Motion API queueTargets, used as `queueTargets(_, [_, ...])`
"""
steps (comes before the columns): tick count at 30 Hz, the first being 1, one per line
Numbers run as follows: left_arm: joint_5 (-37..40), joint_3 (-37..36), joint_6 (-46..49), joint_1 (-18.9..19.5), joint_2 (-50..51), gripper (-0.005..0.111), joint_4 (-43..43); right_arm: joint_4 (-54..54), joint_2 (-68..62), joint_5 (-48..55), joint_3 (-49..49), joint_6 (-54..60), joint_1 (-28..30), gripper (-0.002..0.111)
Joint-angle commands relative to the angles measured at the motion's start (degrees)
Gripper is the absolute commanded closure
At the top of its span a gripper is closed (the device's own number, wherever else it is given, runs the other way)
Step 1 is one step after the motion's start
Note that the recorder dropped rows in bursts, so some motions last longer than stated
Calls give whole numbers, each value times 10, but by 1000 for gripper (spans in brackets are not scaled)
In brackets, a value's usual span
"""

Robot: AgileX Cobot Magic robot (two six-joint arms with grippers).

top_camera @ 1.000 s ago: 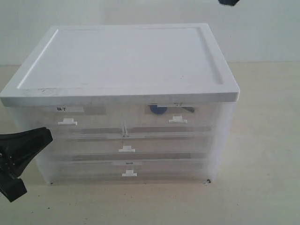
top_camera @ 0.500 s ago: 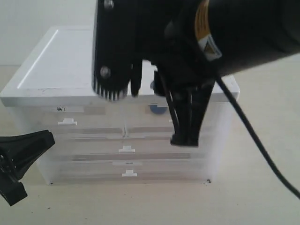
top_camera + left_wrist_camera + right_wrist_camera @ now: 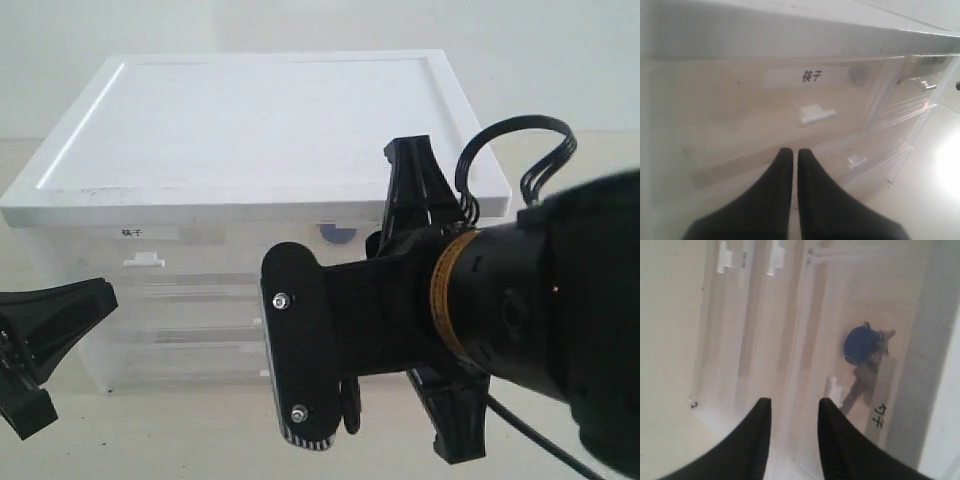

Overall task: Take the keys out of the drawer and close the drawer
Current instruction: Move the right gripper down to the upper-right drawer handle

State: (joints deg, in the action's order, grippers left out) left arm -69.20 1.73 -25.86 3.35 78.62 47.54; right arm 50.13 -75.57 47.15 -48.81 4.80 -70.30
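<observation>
Zero steps done so far.

Exterior view: the drawer (image 3: 296, 240), top row and right side of the cabinet (image 3: 260, 140), sits closed. The keys (image 3: 337, 234) show through its front as a blue blob, inside. The right arm (image 3: 520, 320) hides most of that front. Left to do: pull open, lift keys out, push closed.

Left wrist view: left gripper (image 3: 791, 151) fingers nearly pressed together, empty, facing the cabinet's other top drawer (image 3: 740, 110), no contact.

Right wrist view: right gripper (image 3: 792, 407) partly spread with a clear gap, holding nothing, aimed at the cabinet front near the drawer's handle (image 3: 833, 388). No contact seen.
</observation>
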Motion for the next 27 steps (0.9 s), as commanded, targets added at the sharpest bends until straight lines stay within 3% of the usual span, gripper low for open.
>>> queueTargets(1, [-8, -2, -9, 1, 1, 102, 2, 72, 1, -15, 15, -74, -2, 80])
queueTargets(9, [-8, -2, -9, 1, 1, 102, 2, 100, -17, -34, 35, -81, 1, 80])
queueTargets(15, [-8, -2, -9, 1, 1, 102, 6, 184, -40, -34, 47, -180, 1, 80])
queueTargets(27, [-8, -2, -9, 1, 1, 102, 9, 225, -40, 2, 48, -201, 1, 80])
